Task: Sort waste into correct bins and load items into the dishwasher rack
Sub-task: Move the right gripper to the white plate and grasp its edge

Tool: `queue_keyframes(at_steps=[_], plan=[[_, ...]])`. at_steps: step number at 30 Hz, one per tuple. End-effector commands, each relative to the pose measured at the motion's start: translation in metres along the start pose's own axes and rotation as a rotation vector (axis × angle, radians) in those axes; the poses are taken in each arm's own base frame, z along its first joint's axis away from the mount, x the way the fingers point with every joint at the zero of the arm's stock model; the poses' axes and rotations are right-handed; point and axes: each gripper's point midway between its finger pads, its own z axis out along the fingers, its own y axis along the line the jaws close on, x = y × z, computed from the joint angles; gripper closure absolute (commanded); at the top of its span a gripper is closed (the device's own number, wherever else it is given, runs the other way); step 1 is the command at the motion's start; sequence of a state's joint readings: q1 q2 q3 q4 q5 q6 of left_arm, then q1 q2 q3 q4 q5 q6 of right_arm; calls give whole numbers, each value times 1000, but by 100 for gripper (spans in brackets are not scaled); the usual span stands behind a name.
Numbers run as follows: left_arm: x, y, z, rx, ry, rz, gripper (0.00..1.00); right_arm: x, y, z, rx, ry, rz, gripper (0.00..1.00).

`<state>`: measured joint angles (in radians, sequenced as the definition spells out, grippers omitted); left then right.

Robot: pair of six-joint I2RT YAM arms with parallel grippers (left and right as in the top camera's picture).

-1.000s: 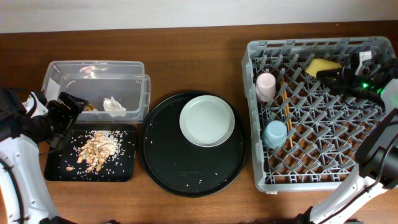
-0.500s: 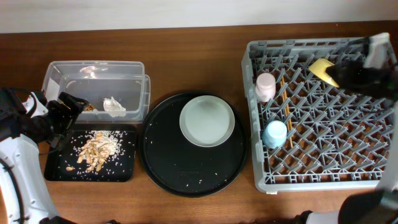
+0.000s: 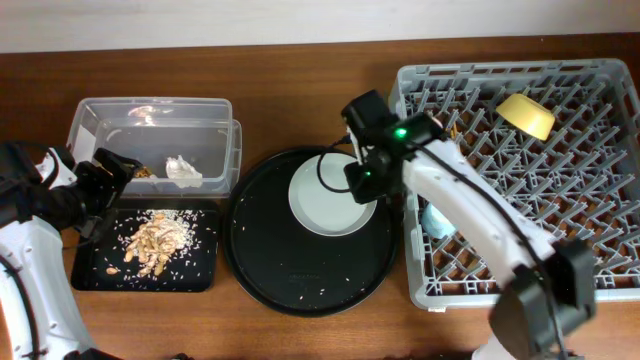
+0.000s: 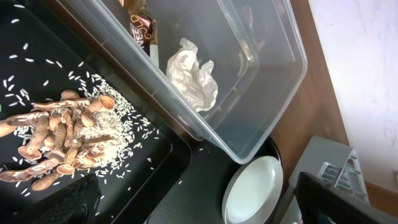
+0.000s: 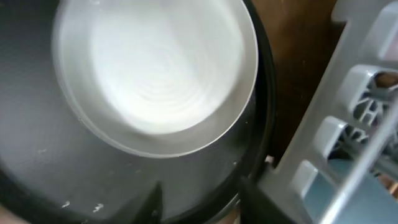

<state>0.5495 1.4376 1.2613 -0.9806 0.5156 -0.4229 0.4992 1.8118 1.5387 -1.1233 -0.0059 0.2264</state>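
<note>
A round black tray (image 3: 262, 262) lies flat on a brown wooden table (image 3: 300, 90), near the middle of the overhead view and closer to the front edge than to the back. It has a low raised rim all round. Beyond the table's far edge runs a pale wall (image 3: 200, 20).

Pale plate (image 3: 315, 200) flat just left of the rack (image 3: 580, 220), yellow bowl (image 3: 527, 115) tipped at the middle of its back part, scraps (image 3: 155, 243) heaped in the shallow black tray (image 3: 200, 275).
</note>
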Motion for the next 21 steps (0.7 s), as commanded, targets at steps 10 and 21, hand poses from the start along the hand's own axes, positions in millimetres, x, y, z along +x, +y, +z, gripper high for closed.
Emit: queue_keyframes(at_steps=[10, 21], plan=[[-1, -2, -3, 4, -11, 4, 1, -4, -21, 81, 153, 61, 195, 55], [-1, -1, -3, 4, -11, 3, 1, 5, -23, 88, 169, 76, 260, 55]])
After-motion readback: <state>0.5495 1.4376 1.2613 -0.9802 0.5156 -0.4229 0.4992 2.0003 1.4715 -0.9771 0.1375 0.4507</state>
